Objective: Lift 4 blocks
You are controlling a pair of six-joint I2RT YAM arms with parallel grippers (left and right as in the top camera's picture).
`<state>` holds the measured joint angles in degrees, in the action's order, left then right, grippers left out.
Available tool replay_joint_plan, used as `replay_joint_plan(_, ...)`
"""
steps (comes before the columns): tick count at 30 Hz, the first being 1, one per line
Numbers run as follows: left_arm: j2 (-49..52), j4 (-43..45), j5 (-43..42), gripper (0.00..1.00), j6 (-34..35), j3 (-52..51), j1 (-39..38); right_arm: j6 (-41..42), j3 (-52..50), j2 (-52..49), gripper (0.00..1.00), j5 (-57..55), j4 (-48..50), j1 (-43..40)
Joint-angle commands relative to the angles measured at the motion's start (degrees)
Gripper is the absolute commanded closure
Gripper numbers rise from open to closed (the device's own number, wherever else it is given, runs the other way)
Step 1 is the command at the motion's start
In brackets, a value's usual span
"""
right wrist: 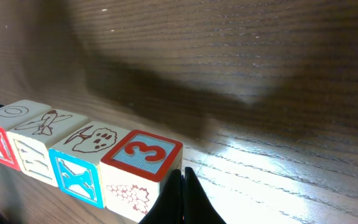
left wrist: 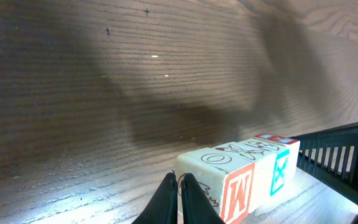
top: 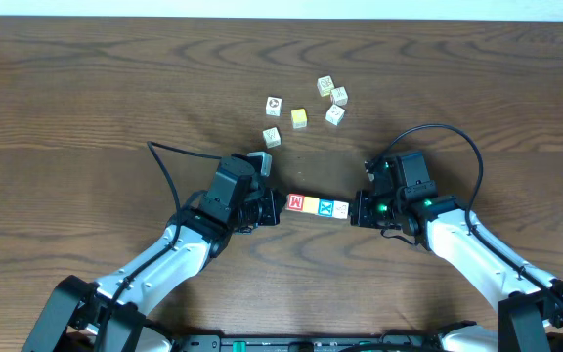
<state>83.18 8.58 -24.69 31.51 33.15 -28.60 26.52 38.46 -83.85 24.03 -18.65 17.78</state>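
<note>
Over table (top: 86,78), blocks (top: 318,207) in left-right row

Four wooden blocks (top: 319,206) face to face in one straight row: red, yellow, blue, whitish.

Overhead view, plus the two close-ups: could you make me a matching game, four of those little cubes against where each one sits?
Cubes:
1. red M block
2. blue X block
3. block with a red 3 on one side
4. pale yellow cube

Places:
A. end of the row, by the right gripper
B. loose, outside the row, farther up the table
C. end of the row, by the left gripper
D. inside the row, beside the 3 block

Pairs: 1-C, 2-D, 3-A, 4-B
</note>
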Motion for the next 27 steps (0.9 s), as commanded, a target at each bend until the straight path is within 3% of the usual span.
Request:
replay_joint_plan(1, -0.26, 0.96, -8.76, 0.93, -0.35, 1.66, -2.12, -1.09, 3.85, 0.83, 0.99, 12.33, 1.40, 1.40)
replay_joint_plan(27, -0.26, 0.90, -9.44, 0.93, -1.46, 1.66, -2.14, -1.92, 5.25, 0.83, 0.99, 13.55, 0.92, 1.38)
